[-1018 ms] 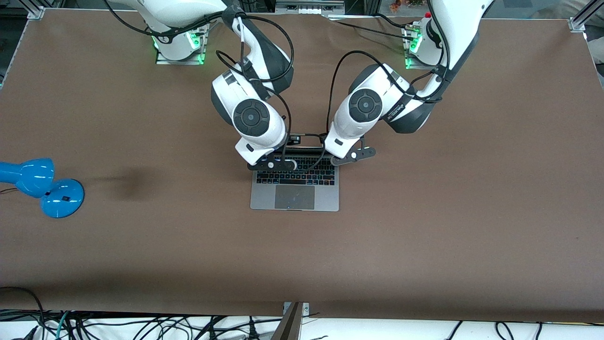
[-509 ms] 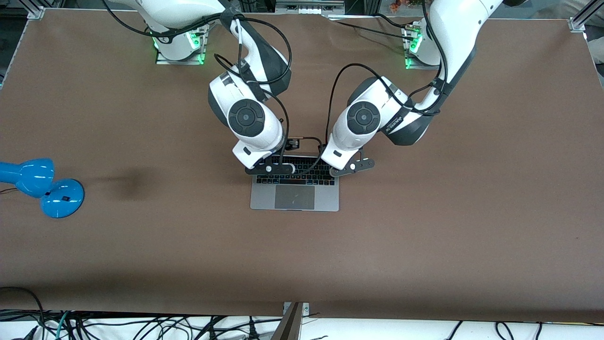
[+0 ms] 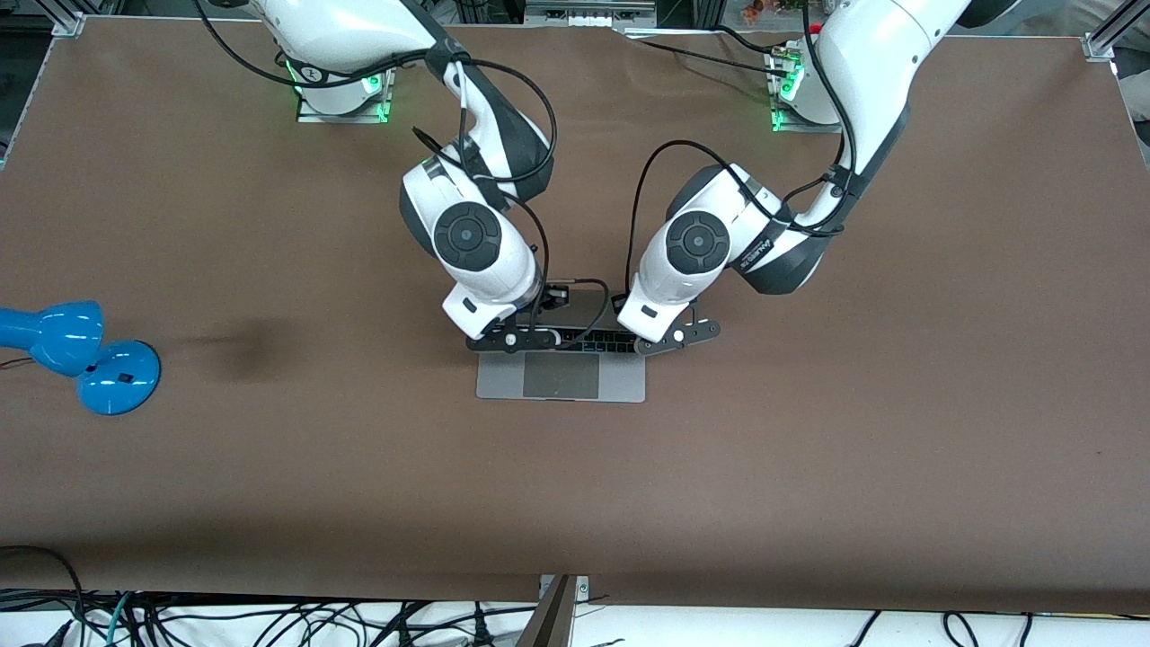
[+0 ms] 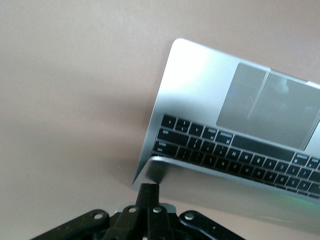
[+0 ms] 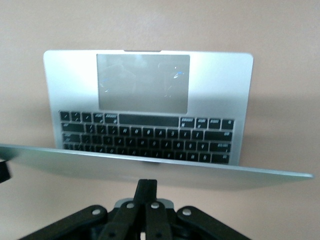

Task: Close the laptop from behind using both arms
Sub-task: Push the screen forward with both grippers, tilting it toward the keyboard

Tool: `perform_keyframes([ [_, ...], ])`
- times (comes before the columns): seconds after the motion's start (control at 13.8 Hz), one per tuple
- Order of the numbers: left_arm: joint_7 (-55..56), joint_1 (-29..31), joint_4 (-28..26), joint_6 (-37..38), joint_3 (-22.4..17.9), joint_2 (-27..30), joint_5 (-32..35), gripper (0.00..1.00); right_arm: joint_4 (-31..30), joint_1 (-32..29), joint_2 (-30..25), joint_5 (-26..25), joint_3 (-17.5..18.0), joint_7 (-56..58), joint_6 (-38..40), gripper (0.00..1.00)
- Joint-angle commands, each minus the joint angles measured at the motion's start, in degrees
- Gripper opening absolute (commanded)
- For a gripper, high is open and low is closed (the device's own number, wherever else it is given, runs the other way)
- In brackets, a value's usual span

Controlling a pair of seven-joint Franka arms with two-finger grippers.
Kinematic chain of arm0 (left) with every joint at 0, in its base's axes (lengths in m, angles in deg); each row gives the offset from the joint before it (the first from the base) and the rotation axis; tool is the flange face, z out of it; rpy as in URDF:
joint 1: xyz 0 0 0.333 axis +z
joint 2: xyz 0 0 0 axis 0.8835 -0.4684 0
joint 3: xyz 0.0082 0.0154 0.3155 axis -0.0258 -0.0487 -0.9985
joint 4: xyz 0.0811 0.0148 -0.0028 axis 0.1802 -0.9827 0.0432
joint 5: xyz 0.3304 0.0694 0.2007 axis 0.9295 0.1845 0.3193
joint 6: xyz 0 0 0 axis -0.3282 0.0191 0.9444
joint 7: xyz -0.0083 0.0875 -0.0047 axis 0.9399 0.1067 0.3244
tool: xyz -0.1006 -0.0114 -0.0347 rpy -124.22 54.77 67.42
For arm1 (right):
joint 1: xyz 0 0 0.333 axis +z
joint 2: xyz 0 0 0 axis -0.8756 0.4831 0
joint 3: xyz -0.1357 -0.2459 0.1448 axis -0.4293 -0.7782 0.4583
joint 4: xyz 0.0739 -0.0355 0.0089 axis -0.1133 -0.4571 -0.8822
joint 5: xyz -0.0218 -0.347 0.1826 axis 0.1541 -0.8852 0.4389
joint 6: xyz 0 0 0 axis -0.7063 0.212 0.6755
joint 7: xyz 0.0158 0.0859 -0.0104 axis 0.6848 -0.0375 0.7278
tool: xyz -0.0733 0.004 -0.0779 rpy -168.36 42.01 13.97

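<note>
The silver-grey laptop [image 3: 561,377] lies mid-table, its lid tilted low over the black keyboard. In the front view only the trackpad, the palm rest and a strip of keys show. My right gripper [image 3: 512,340] and left gripper [image 3: 678,335] are behind the lid, the right near its middle and the left near one end. In the right wrist view the shut gripper [image 5: 147,182] is against the back of the lid [image 5: 150,167], near its middle. In the left wrist view the shut gripper [image 4: 149,186] touches the lid [image 4: 225,187] near its corner. Neither gripper holds anything.
A blue desk lamp [image 3: 81,355] lies at the right arm's end of the table. The brown table [image 3: 809,449] spreads around the laptop. Cables hang along the edge nearest the front camera.
Both grippers have moved toward the front camera, and the lid has tipped further down with them. Less of the keyboard shows now.
</note>
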Motion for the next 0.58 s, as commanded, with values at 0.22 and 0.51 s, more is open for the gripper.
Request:
perform_keyframes([
  [0.22,0.9,-0.4,5.1,0.8,-0.8,-3.4,2.6,0.00,0.4,-0.3,0.5,-1.0,-0.2,2.2,-1.2,0.00],
  [0.51,0.9,-0.5,7.4,0.8,-1.2,-5.6,4.2,0.00,0.4,-0.3,0.5,-1.0,-0.4,2.6,-1.2,0.00],
])
